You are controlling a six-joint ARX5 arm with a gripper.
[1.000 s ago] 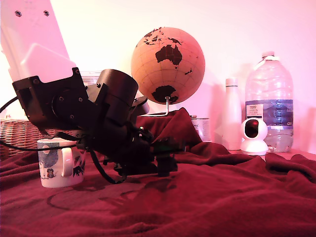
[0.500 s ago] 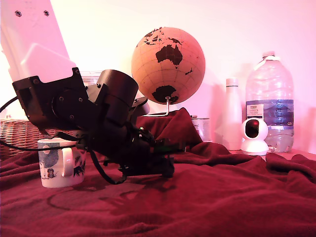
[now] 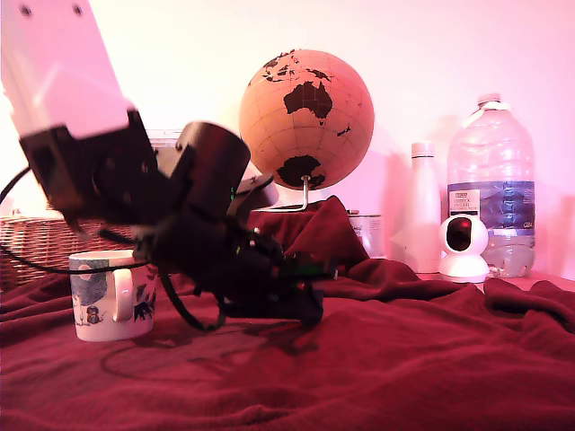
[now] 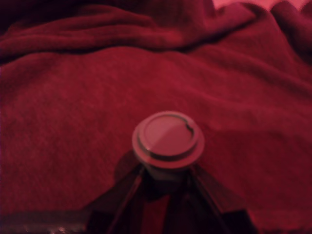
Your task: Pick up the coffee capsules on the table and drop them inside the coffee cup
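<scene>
- Maroon cloth covered the table (image 3: 386, 377) in wrinkles from its front edge back to the rear, where it rose in a heap below the globe (image 3: 305, 118).
- In the wrist view the capsule (image 4: 168, 139) sat between the two fingers, its flat rim facing the camera; the gripper (image 4: 165, 168) was clamped on its tapered body.
- In the exterior view the gripper (image 3: 305, 301) hung low over the middle of the cloth, and the capsule itself was hidden there behind the dark fingers. Whether it had cleared the cloth could not be told; the wrist view suggested it had.
- The cup (image 3: 110, 294) stood upright near the table's edge at the exterior view's left, handle towards the camera, partly behind the arm and well apart from the gripper.
- Behind it a wicker basket (image 3: 36, 242) showed at the same side.
- Along the rear edge at the exterior view's right stood a white bottle (image 3: 421, 208), a small round camera (image 3: 464, 241) and a large water bottle (image 3: 490, 180).
- Judged from this, the grasp looked done and the carry was the step in hand.
- The next move called for lifting above the cup's rim, swinging towards the exterior view's left, centring over the mouth, then parting the fingers. A low swing risked knocking the cup.
</scene>
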